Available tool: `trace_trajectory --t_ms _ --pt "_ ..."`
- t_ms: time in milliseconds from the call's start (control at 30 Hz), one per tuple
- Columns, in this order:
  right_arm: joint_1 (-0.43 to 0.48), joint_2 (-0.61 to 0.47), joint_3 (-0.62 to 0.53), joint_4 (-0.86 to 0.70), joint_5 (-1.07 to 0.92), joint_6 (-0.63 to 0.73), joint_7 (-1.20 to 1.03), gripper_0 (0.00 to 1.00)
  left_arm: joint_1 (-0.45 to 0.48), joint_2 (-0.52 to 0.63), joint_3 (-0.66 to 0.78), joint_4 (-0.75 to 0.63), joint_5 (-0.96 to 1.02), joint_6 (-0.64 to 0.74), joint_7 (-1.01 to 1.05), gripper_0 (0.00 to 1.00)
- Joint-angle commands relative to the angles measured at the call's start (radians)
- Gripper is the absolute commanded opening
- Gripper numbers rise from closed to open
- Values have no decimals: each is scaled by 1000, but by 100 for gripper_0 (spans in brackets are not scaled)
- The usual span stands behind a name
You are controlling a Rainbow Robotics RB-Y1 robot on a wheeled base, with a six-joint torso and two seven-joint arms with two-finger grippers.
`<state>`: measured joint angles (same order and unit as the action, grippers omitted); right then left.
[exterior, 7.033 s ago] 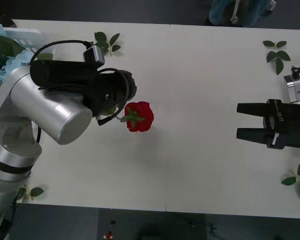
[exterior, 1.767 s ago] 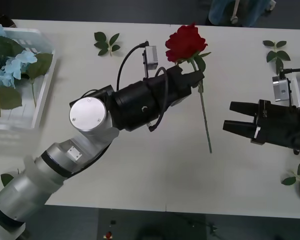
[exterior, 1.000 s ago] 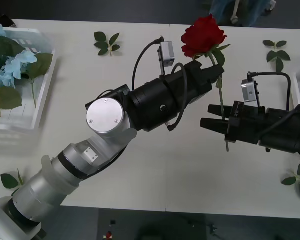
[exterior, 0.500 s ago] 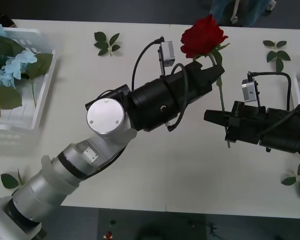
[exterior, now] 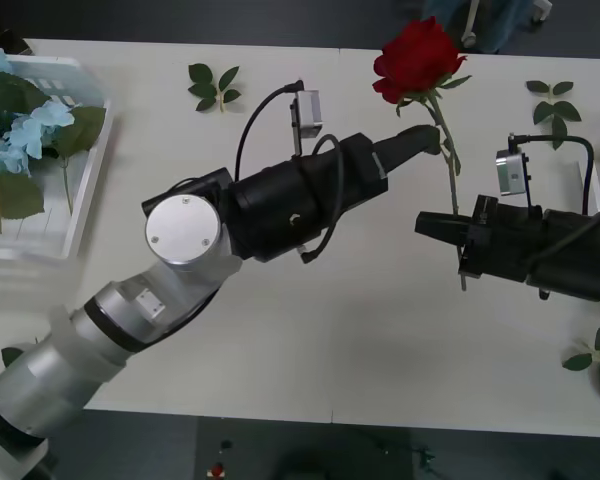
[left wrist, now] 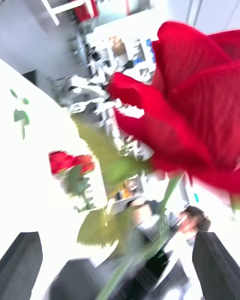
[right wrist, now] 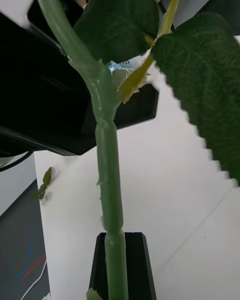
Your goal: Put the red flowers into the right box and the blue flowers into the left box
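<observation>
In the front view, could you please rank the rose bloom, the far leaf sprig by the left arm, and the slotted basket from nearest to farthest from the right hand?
From the right hand:
1. Rose bloom, just beyond it, held up.
2. Leaf sprig, far side, past the left arm.
3. Slotted basket, table's left end, holding blue flowers.

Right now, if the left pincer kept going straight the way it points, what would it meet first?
The left pincer, open, points up-right at the red rose stem held by the right pincer. It would likely meet that stem first, though depth is unclear.
</observation>
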<state>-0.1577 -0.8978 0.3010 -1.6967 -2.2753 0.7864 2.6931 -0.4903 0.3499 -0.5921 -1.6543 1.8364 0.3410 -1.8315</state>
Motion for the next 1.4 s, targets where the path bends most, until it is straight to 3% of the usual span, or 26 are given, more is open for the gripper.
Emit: trace_trajectory --t_ms 33,300,500,867,1000,1233,1400 --pt "-13 -136 -34 -18 -58 -9 12 0 -16 104 86 -25 -78 113 -8 87" --pt "-11 -467 -37 69 -176 -3 -65 0 4 245 360 -25 -236 541 -40 87" --pt "-10 -612 -36 293 -182 80 -78 0 19 434 403 -25 -180 674 -249 87" --pt "4 -698 -36 709 -41 202 -122 0 160 696 359 -58 181 656 -661 87" --pt "7 -696 -36 801 36 237 -177 0 180 773 264 -125 331 533 -798 86" --pt "43 -691 -36 838 115 238 -319 0 170 821 124 -280 455 256 -874 87" --pt "55 -671 -36 838 115 211 -358 0 113 819 74 -326 455 208 -874 87"
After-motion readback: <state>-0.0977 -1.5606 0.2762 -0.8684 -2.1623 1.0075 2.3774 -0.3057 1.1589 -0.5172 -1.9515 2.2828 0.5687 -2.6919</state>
